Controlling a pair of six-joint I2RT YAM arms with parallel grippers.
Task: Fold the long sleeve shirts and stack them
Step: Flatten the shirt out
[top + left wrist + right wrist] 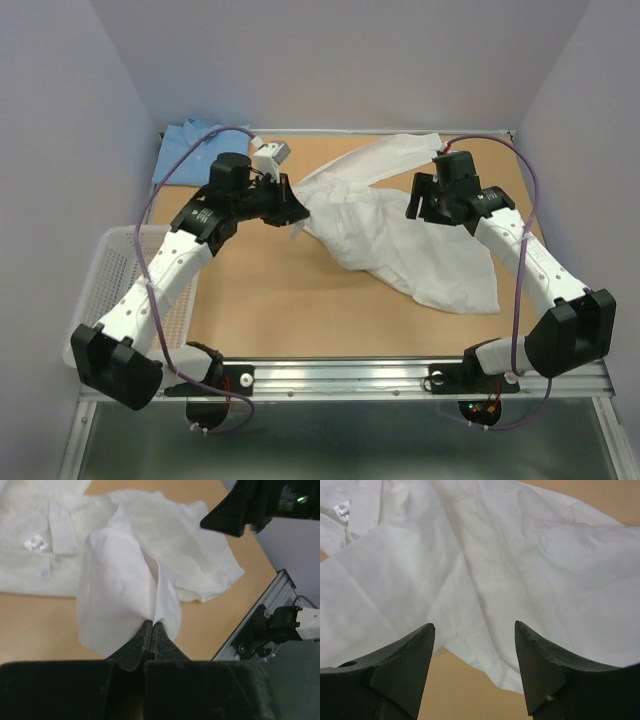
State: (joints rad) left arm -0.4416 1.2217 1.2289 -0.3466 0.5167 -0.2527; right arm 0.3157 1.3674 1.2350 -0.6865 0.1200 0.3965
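The white long sleeve shirt (400, 245) lies crumpled and spread across the middle and right of the brown table top. My left gripper (298, 216) is at its left edge, and in the left wrist view the left gripper (152, 623) is shut on a raised fold of the white shirt (120, 590). My right gripper (420, 205) hovers over the shirt's upper right part. In the right wrist view the right gripper (474, 627) is open above an edge of the white shirt (520, 555), with nothing between its fingers. The light blue shirt (190, 148) lies folded at the back left corner.
A white mesh basket (112, 272) stands off the table's left side. A metal rail (400, 375) runs along the near edge. Walls close in the left, back and right. Bare brown table (270, 300) lies in front of the white shirt.
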